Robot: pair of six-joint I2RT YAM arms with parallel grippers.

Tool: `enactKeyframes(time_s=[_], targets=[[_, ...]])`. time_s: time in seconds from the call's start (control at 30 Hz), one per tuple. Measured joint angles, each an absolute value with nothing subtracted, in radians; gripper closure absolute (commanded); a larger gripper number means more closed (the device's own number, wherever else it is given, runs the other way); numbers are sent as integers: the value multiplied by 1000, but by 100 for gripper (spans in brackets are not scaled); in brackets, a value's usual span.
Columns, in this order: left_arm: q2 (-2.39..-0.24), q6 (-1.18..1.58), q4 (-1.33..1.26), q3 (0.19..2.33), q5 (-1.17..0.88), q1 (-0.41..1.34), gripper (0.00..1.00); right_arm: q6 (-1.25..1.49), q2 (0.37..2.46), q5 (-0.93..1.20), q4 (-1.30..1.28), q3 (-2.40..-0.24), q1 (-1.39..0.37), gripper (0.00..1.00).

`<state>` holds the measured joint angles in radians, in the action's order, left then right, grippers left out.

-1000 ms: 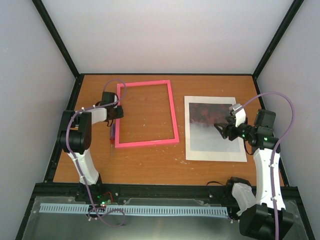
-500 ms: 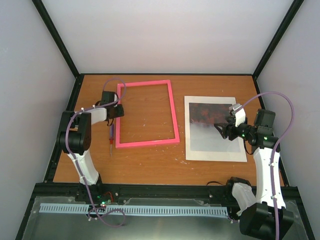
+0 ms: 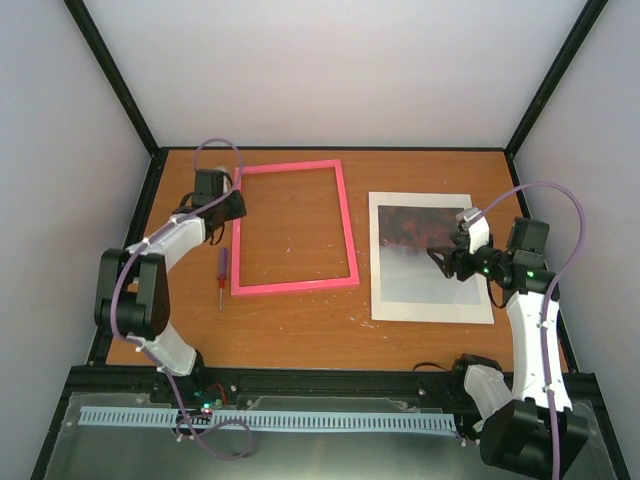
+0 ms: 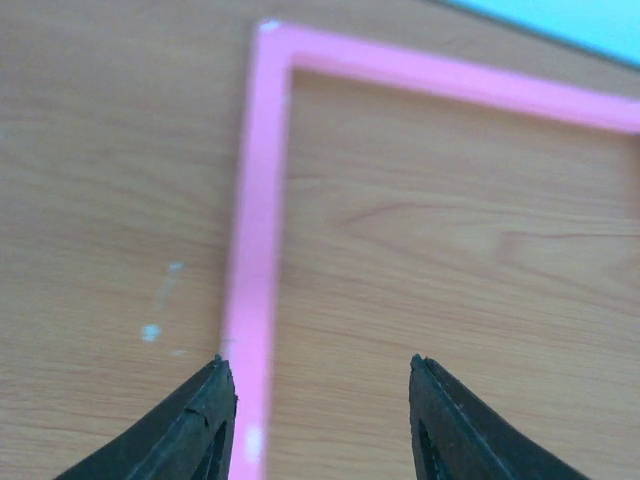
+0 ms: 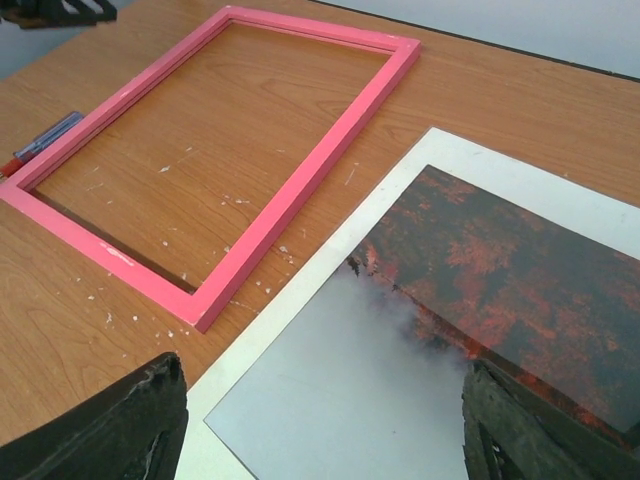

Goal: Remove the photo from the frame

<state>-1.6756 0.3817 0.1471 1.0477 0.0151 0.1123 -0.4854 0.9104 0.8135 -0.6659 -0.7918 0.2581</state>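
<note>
The pink frame (image 3: 346,220) lies flat at the table's back left, with bare wood showing through its opening. To its right lies the photo (image 3: 425,255), dark red-black at the far end and pale grey at the near end, on a white sheet (image 3: 432,311). My left gripper (image 3: 236,206) hovers open over the frame's left bar (image 4: 255,220), near its far corner, with nothing between its fingers (image 4: 205,425). My right gripper (image 3: 441,258) hangs open well above the photo (image 5: 400,340), holding nothing. The frame (image 5: 310,175) lies beyond it to the left.
A small purple-handled screwdriver (image 3: 222,272) lies on the table just left of the frame's near-left corner, also seen as the screwdriver (image 5: 42,138) in the right wrist view. Black posts and grey walls close in the wooden table (image 3: 300,335).
My left gripper has opened wider and moved toward the frame's far-left corner, and its arm has swung left. The screwdriver now lies uncovered beside the frame. The right arm has not moved.
</note>
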Motion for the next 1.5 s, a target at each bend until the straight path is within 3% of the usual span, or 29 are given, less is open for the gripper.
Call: enactKeyframes(time_s=[0.13, 0.33, 0.77, 1.5], targets=[[-1518, 414, 156, 1035, -18, 230, 39, -505, 942, 819, -668, -791, 258, 27], [-1349, 459, 107, 958, -89, 498, 39, -564, 1078, 756, -715, -815, 258, 27], [-1541, 555, 94, 912, -204, 957, 40, -782, 1195, 516, -784, -749, 258, 31], [-1798, 717, 29, 943, -348, 1004, 43, -806, 1295, 368, -736, -654, 281, 33]])
